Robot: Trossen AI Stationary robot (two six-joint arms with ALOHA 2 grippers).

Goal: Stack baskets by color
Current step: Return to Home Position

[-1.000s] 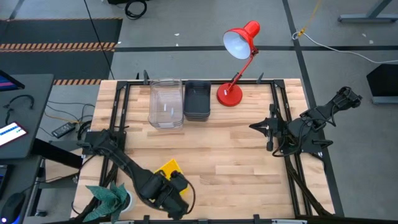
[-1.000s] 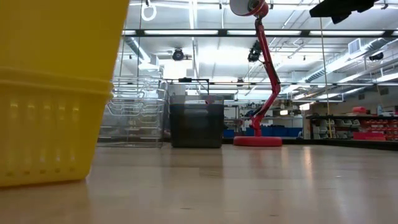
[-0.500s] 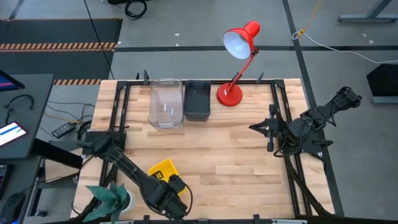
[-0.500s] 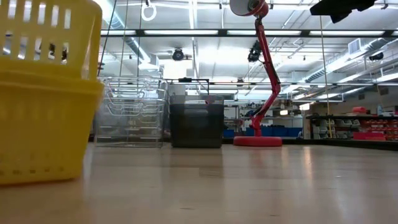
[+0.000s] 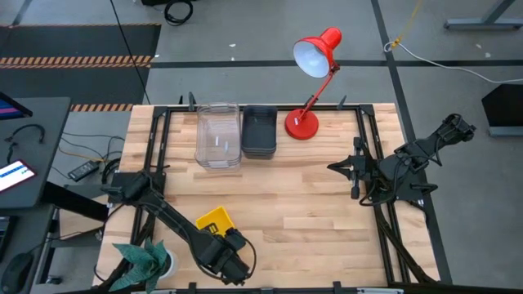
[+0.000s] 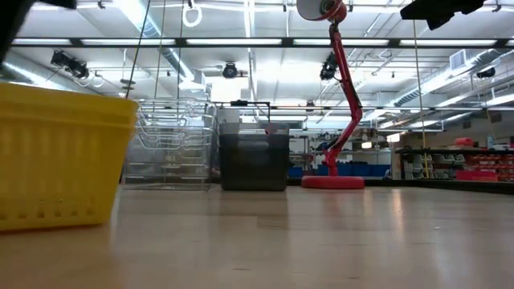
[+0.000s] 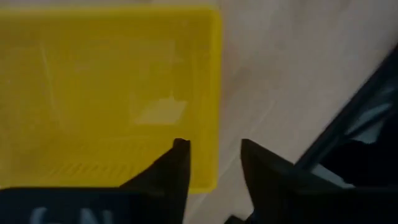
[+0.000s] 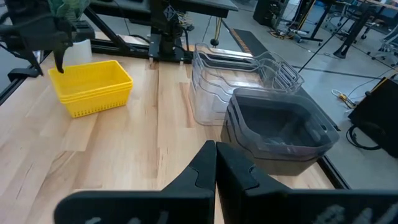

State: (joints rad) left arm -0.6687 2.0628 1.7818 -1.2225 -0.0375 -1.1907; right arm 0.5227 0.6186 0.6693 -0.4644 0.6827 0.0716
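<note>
Open, empty left pincer (image 7: 211,145) hangs beside the yellow basket stack (image 7: 106,93); a low retreat could snag its rim. Closed right pincer (image 8: 215,147) waits well apart.

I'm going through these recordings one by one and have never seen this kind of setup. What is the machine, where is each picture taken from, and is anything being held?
This is a robot with two arms working at a wooden table. One picture looks straight down from overhead. One looks level across the tabletop. The other two come from cameras on the arms' wrists.

Three stacks of shallow bins stand on the table. A yellow stack is at the lower left of the overhead picture. A clear stack sits beside a dark grey stack at the far edge, next to a red desk lamp.

The left gripper hovers over the yellow stack with its fingers open, holding nothing. The right gripper is shut and empty, at the table's right side.
</note>
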